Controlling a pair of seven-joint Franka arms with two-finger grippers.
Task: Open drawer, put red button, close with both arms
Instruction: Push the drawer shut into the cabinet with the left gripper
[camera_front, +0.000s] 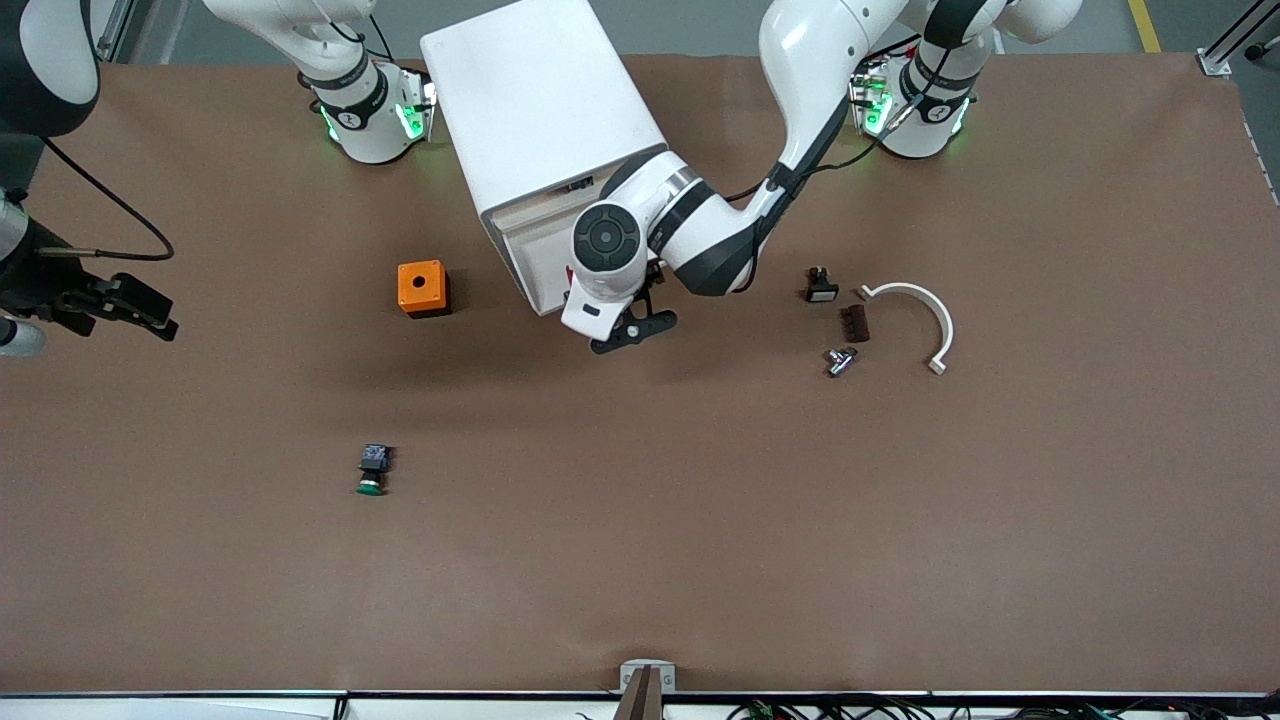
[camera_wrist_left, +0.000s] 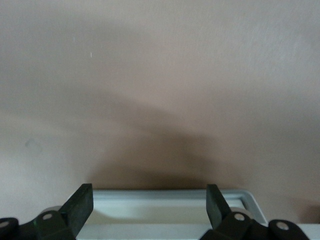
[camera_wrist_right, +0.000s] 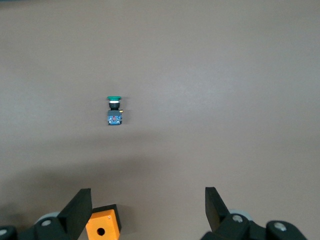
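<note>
The white cabinet (camera_front: 540, 110) stands between the arm bases. My left arm reaches down in front of its cream drawer fronts (camera_front: 530, 250) and hides most of them. My left gripper (camera_front: 635, 333) is open and empty well above the table at the cabinet's front. In the left wrist view the left gripper (camera_wrist_left: 150, 200) has the white rim of a tray-like drawer (camera_wrist_left: 165, 196) between its fingers. My right gripper (camera_front: 140, 305) is open and empty, high over the right arm's end of the table; it also shows in the right wrist view (camera_wrist_right: 147, 205). No red button shows in any view.
A green-capped button (camera_front: 372, 470) (camera_wrist_right: 114, 111) lies nearer the front camera. An orange cube with a round hole (camera_front: 422, 288) (camera_wrist_right: 102, 227) stands beside the cabinet. Toward the left arm's end lie a small black part (camera_front: 820, 285), a dark block (camera_front: 855, 323), a metal fitting (camera_front: 840, 360) and a white curved bracket (camera_front: 925, 315).
</note>
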